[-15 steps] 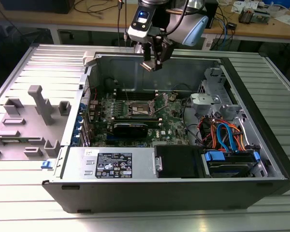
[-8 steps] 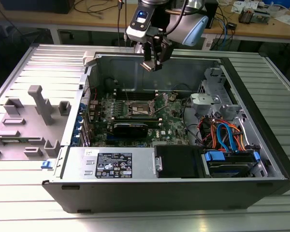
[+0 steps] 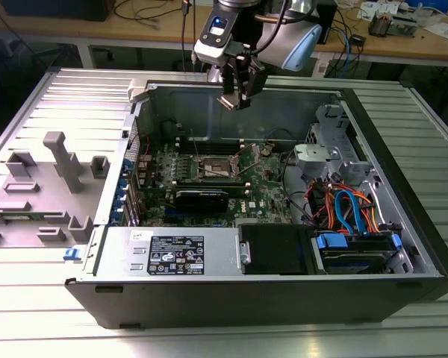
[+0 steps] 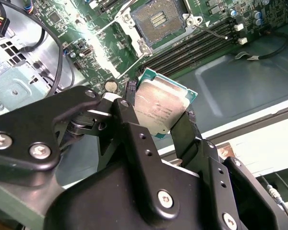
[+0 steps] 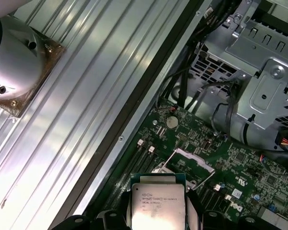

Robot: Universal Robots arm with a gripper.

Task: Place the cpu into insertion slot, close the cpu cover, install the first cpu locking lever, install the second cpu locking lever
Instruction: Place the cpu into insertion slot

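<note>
Gripper (image 4: 158, 114) clenched on the chip (image 4: 161, 108), fingers (image 4: 129, 115) on two opposite edges. The chip is near-square with no clear long axis. Its silver top faces the wrist in both wrist views, and it is up in the air, well apart from the board. First wrist view: chip (image 5: 157, 203) with print on top, gripper (image 5: 158, 216) low at its sides, and a shiny metal frame (image 5: 189, 160) just beyond it. Second wrist view: past the chip, the socket (image 4: 161, 19) lies uncovered, its dark centre bare, with long memory slots (image 4: 197, 48) beside it. Exterior view: gripper (image 3: 236, 101) hangs over the open computer case (image 3: 403, 216), at about 12 o'clock from the socket (image 3: 213, 168). Drive cables (image 3: 351, 209) are at 4 o'clock and a grey plastic tray (image 3: 45, 186) is at 9 o'clock outside the case.
</note>
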